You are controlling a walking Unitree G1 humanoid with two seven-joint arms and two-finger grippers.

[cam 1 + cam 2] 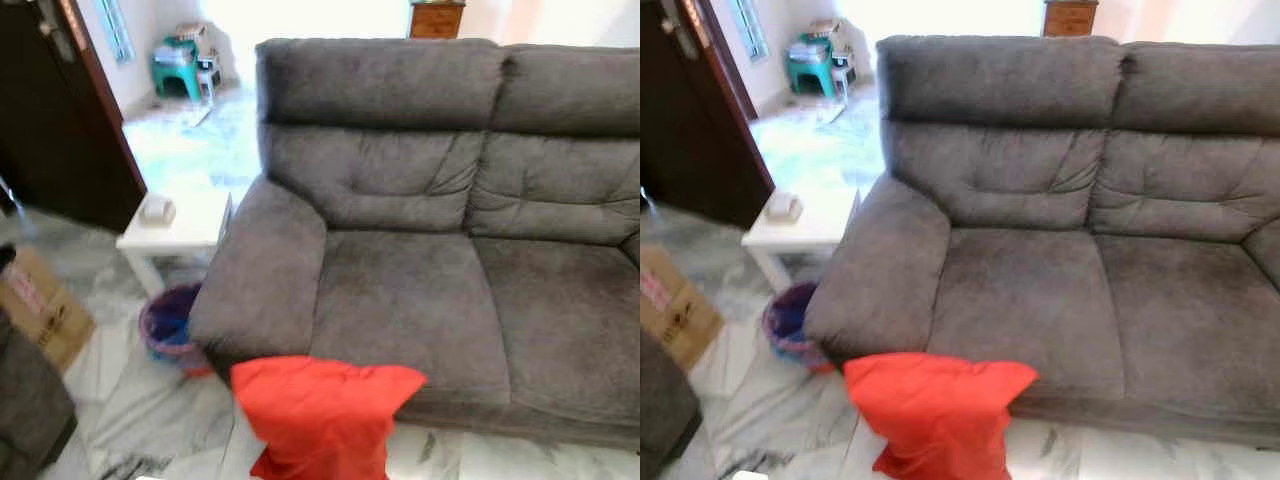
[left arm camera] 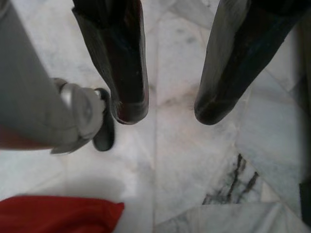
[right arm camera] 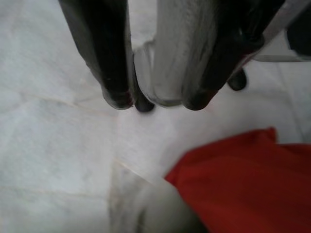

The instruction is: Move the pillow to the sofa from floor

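The grey two-seat sofa [image 1: 450,260] takes up most of the room ahead, its seat cushions bare, and the red pillow [image 1: 320,410] is propped on the marble floor [image 1: 160,410] against the sofa's front edge, just below the left armrest [image 1: 265,270]. Beside that armrest stand a small white side table [image 1: 180,228] and, in front of it, a purple bin [image 1: 168,322], both near enough that a wide swing of the pillow could knock them. The left gripper [image 2: 171,114] hangs over bare marble with its fingers apart and nothing between them, the pillow's red corner off to one side. The right gripper [image 3: 155,103] also points at the floor near the red fabric, holding none of it; I cannot tell how far apart its fingers are. The pillow looks soft and limp, so a pinch on one corner could let it sag or slip out during the lift.
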